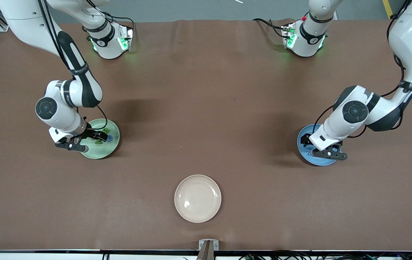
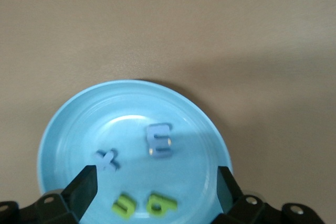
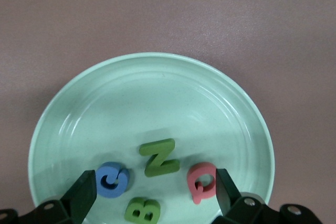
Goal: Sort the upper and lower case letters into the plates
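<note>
My right gripper (image 1: 95, 136) hangs open and empty just over the pale mint green plate (image 1: 97, 154). In the right wrist view (image 3: 155, 192) the plate (image 3: 152, 77) holds the blue G (image 3: 112, 179), green N (image 3: 160, 157), pink-red Q (image 3: 202, 182) and green B (image 3: 142, 211) between my spread fingers. My left gripper (image 1: 322, 148) hangs open and empty just over the medium blue plate (image 1: 318, 161). In the left wrist view (image 2: 155, 184) that plate (image 2: 131, 90) holds the blue x (image 2: 107, 159), blue m (image 2: 159, 140) and two green small letters (image 2: 125, 205).
A cream-beige plate (image 1: 197, 198) lies empty on the brown table, nearer the front camera, midway between the two arms. The arms' bases (image 1: 110, 39) stand along the table's edge farthest from the camera.
</note>
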Available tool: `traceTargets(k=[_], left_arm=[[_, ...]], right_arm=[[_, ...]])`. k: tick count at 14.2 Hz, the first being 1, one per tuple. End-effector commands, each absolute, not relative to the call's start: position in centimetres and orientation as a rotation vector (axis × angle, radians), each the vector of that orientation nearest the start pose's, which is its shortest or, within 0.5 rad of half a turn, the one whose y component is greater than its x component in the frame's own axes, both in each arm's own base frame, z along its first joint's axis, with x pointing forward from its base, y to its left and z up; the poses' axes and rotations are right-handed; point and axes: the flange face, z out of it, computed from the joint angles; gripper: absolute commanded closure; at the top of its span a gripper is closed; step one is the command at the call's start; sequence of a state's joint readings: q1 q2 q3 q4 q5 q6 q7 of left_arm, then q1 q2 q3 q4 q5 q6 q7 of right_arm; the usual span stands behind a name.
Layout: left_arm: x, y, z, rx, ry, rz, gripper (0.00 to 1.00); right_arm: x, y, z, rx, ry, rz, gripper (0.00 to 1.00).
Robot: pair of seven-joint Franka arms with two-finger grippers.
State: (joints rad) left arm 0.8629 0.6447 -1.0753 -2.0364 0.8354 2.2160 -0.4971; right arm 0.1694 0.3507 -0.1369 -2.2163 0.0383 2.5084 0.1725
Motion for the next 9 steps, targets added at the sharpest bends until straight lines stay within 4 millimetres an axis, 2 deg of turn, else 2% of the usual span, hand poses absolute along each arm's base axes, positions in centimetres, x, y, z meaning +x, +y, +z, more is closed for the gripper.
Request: traceTargets(k=[1,4,6,7,9], left_arm=[[57.6,-6.9,32.6,-3.032,0.238,-0.029,0.0],[57.1,-6.5,38.3,-3.035,0.211,-0.007,0.0],[57.7,-6.1,41.3,-3.041,0.186,0.007,0.0],[57.8,-5.9,41.5,-3.038,0.187,0.017,0.0],[57.9,-5.7,41.8,-3.041,0.224,0.019,0.0]], right_arm=[[56.4,1.5,24.9,-3.15,0.16,0.151,0.0],[58.3,-0.1,28.5,-3.143,0.084,0.208,0.0],[59.9,-1.2,31.5,-3.145,0.041,0.238,0.0],[60.5,-1.9,33.3,-3.14,0.023,0.255,0.0],[62.0,-3.5,38.0,-3.133,0.01,0.291,0.0]])
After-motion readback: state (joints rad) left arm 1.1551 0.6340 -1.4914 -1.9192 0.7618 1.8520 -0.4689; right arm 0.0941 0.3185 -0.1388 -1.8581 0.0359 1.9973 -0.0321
